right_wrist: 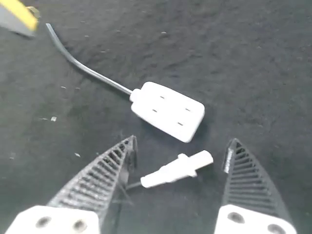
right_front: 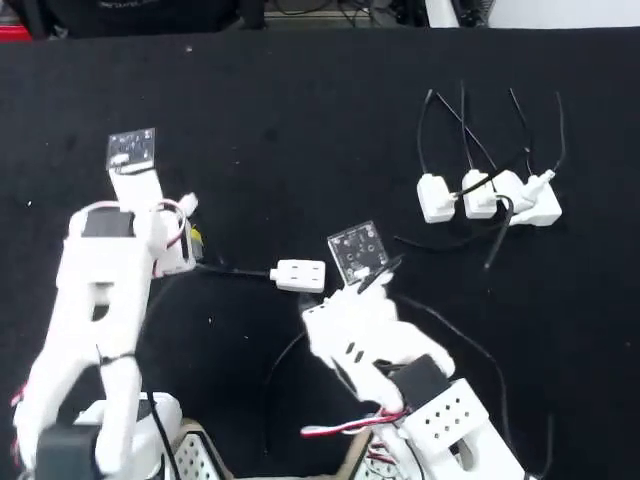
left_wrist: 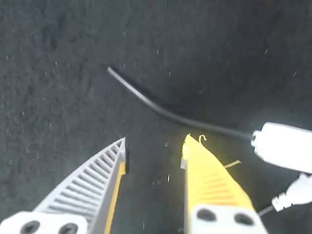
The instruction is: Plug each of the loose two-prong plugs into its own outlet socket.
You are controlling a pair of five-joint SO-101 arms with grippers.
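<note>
A white outlet block (right_wrist: 168, 111) with two pairs of slots lies on the black mat, its dark cord (right_wrist: 83, 68) trailing off. A loose white two-prong plug (right_wrist: 178, 169) lies just beside it, between the spread fingers of my right gripper (right_wrist: 183, 144), which is open and not touching it. In the high view the block (right_front: 300, 275) sits mid-table, with the right gripper (right_front: 375, 275) at its right end. My left gripper (left_wrist: 153, 146) is open over bare mat near the cord (left_wrist: 161, 109), with the block (left_wrist: 285, 146) off to one side. It stands left of the block (right_front: 190, 245).
A cluster of white plugs and sockets (right_front: 485, 197) with black cords lies at the back right. A yellow fingertip (right_wrist: 17, 14) of the left gripper shows at the edge of the right wrist view. The table (right_front: 300, 100) is covered in black cloth.
</note>
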